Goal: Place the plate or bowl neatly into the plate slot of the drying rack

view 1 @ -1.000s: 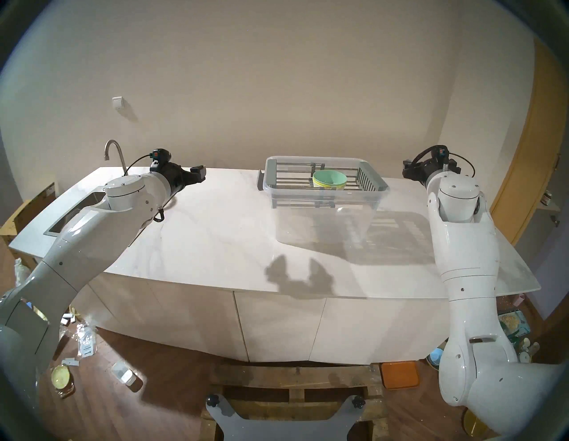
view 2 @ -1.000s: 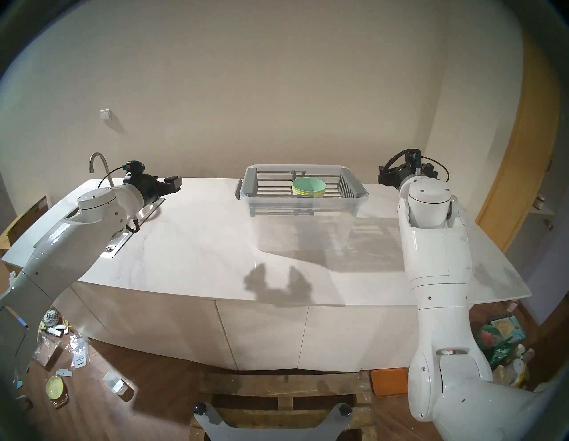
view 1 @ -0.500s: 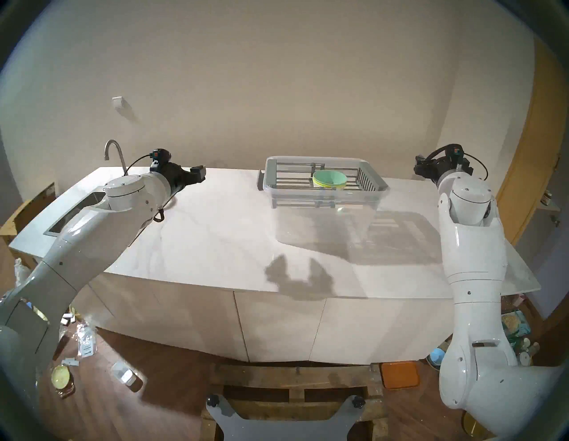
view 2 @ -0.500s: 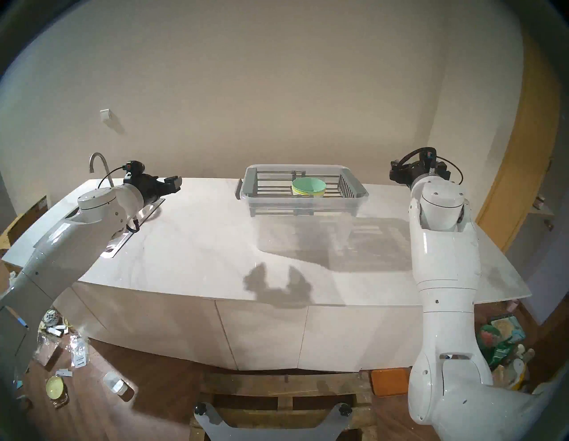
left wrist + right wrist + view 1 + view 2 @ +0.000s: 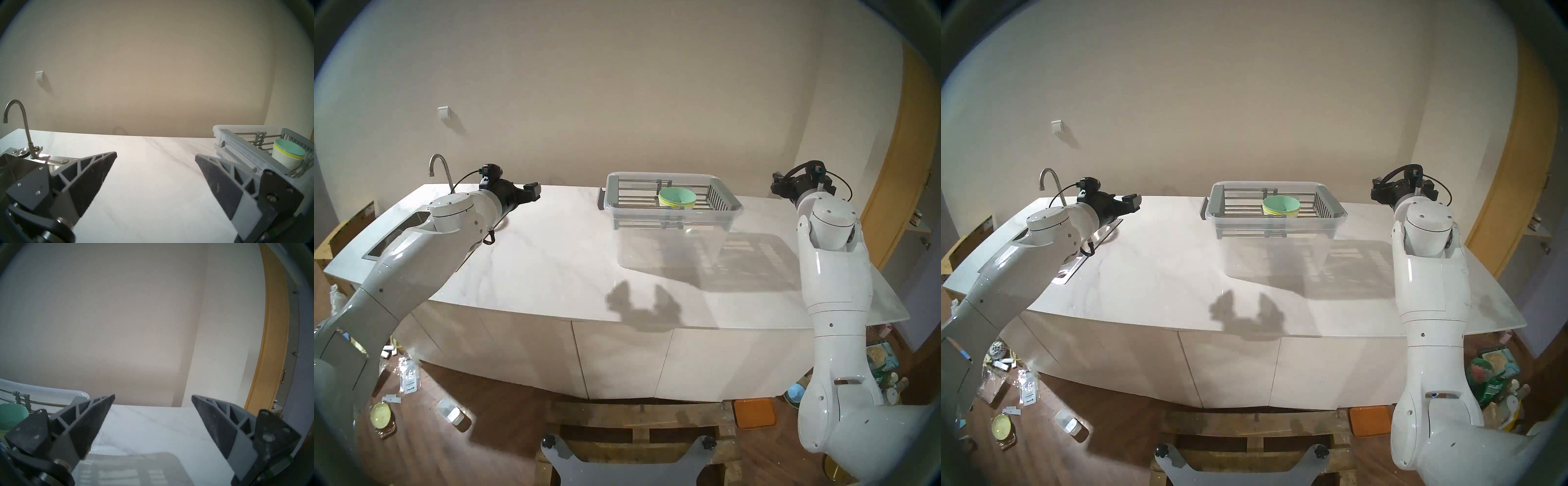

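The grey drying rack [image 5: 724, 195] [image 5: 1217, 198] lies across a clear tub at the back middle of the counter. On its plate slot [image 5: 634, 197] of steel rods, near the slatted end basket, a mint-green bowl [image 5: 677, 197] [image 5: 1281, 205] [image 5: 288, 153] [image 5: 10, 416] stands upright, nested in a yellow-rimmed one. My left gripper [image 5: 534, 190] [image 5: 156, 154] hovers open and empty over the counter, well left of the rack. My right gripper [image 5: 802, 181] [image 5: 153, 396] is open and empty, right of the rack, facing the wall.
The clear plastic tub [image 5: 670, 237] carries the rack. A steel sink [image 5: 398, 230] with a curved faucet [image 5: 441, 169] [image 5: 22, 125] sits at the counter's left end. The white counter [image 5: 551, 254] ends close in front. Clutter covers the floor on both sides.
My right arm swung to the right, away from the rack, during the first half second, then held still. The left arm and the bowls have not moved.
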Robot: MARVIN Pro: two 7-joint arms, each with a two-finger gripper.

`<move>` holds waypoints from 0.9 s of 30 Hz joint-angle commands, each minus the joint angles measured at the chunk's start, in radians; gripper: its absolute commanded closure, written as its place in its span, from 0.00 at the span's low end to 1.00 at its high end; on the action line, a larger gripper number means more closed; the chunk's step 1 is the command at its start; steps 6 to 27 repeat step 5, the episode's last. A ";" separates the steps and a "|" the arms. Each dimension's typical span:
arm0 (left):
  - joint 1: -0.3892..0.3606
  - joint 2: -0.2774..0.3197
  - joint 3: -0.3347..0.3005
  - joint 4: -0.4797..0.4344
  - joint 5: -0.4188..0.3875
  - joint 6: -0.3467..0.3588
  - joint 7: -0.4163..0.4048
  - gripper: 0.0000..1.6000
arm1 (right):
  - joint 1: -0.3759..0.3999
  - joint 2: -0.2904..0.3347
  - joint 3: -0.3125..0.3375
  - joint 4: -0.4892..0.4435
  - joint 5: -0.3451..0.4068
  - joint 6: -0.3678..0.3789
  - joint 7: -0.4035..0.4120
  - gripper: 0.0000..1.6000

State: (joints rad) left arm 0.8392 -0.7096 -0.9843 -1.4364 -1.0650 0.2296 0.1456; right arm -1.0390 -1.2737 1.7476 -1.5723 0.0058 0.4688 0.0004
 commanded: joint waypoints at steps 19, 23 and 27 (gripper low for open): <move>-0.032 0.002 -0.019 -0.016 -0.001 -0.008 -0.008 0.00 | 0.018 0.003 0.001 -0.029 0.001 -0.023 -0.002 0.00; -0.032 0.002 -0.019 -0.016 -0.001 -0.008 -0.008 0.00 | 0.018 0.003 0.001 -0.029 0.001 -0.023 -0.002 0.00; -0.032 0.002 -0.019 -0.016 -0.001 -0.008 -0.008 0.00 | 0.018 0.003 0.001 -0.029 0.001 -0.023 -0.002 0.00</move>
